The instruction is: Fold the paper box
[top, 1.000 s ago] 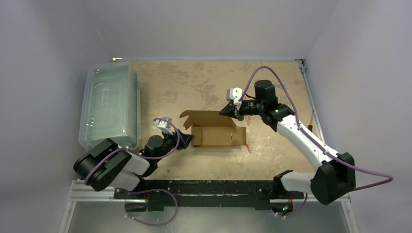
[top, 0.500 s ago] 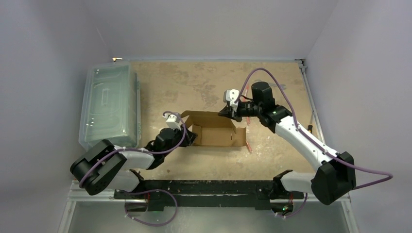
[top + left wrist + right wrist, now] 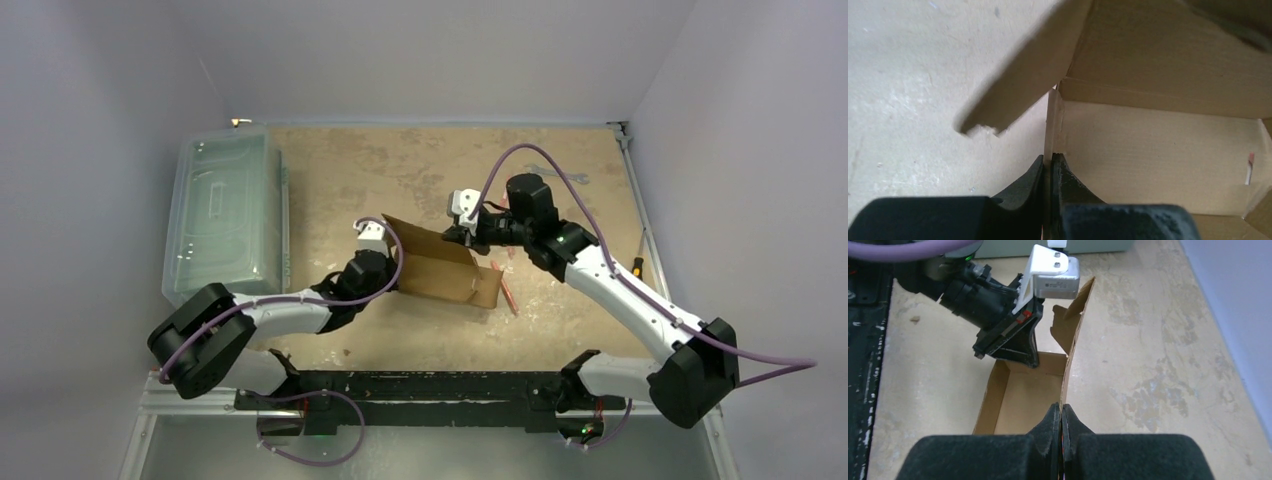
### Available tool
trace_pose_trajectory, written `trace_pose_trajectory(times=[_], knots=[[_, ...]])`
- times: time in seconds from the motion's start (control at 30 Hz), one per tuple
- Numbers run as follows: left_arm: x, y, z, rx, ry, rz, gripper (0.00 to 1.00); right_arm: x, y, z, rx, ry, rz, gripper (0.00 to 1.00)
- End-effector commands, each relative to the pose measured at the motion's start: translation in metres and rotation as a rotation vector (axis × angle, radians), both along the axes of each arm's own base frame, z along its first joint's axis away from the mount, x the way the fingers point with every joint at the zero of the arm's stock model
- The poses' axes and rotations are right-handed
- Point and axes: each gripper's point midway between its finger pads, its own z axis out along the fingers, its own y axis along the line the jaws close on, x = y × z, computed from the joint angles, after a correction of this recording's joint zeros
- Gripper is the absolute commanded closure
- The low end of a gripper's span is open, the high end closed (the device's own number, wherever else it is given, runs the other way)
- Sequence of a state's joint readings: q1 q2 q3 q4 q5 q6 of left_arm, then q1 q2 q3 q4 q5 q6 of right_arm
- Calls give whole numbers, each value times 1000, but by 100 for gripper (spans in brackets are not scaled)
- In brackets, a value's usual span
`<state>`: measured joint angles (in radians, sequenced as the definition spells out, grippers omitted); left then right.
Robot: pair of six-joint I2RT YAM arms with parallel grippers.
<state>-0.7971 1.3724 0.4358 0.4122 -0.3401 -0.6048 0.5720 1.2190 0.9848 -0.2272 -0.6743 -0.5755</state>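
The paper box (image 3: 440, 275) is brown cardboard, partly formed, in the middle of the table with its open side up. My left gripper (image 3: 392, 284) is shut on the box's left end wall; in the left wrist view the fingers (image 3: 1051, 161) pinch that wall's edge, with the box floor (image 3: 1158, 160) to their right. My right gripper (image 3: 463, 238) is shut on the tall rear panel (image 3: 1074, 325), which stands upright from the fingers (image 3: 1061, 412). The left gripper (image 3: 1020, 347) shows at the box's far end in the right wrist view.
A large clear plastic bin (image 3: 225, 215) stands at the table's left edge, close behind the left arm. A thin red stick (image 3: 508, 296) lies on the table just right of the box. A small tool (image 3: 638, 265) rests near the right rail.
My left gripper moved slightly forward at the box's end wall and closed on it. The right gripper carried the rear panel leftward, and the box turned and shifted.
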Motion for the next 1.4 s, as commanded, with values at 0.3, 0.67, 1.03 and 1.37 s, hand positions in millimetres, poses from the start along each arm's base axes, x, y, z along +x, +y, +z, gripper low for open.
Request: trace_pose_trajectory(times=[0.3,0.67,1.03,1.37], knots=[[43,20,58,284,-323,133,100,12,16,47,23,-141,-78,99],[36,20,25,263,-302,111,100,28,18,7,-14,-91,-135,94],[30,9,5,319,-218,11,99,30,21,-2,-16,-49,-147,92],[30,4,4,293,-152,6,90,33,20,-4,-15,-38,-171,99]])
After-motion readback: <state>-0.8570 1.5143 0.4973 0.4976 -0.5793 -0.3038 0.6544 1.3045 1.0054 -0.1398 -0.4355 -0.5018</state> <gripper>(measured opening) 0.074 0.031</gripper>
